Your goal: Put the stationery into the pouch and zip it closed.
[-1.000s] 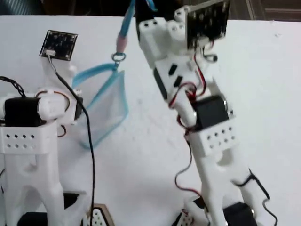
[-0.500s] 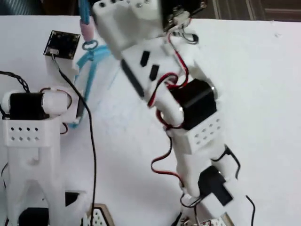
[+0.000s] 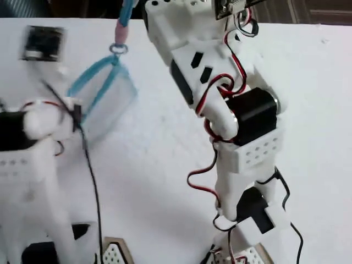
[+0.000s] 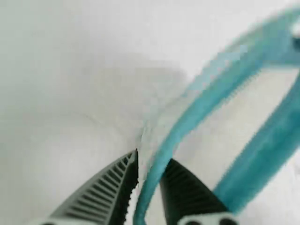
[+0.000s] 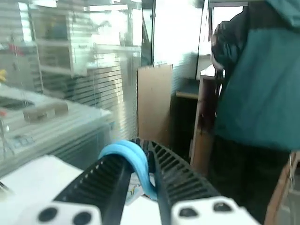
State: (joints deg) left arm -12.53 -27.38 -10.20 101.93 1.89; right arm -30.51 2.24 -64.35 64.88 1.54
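Left arm (image 3: 27, 159): it stands at the near left side of the pouch, nearer than all other things.
Left tool (image 4: 147, 187): it is clenched on the near left edge of the pouch. The blue trim (image 4: 211, 93) and the clear sheet pass between its two ribbed fingers.
Pouch (image 3: 107, 96): it is a clear sheet with a blue border, above the white table (image 3: 308, 82), between the two arms. I cannot tell if it rests on the table or hangs. Its two blue bands stand apart and meet only at the far end. I cannot tell what is inside.
Right arm (image 3: 242, 121): it is at the right side of the pouch and stretches past it to the far side.
Ring (image 3: 117, 48): it is a small metal ring at the far tip of the pouch, where the bands meet.
Pink piece (image 3: 119, 36): it sits just beyond the ring and joins it to the strap.
Strap (image 3: 125, 14): it is blue and runs farther away from the pouch.
Right tool (image 5: 140, 176): it is beyond the far end of the pouch, grasping the strap between its fingers.
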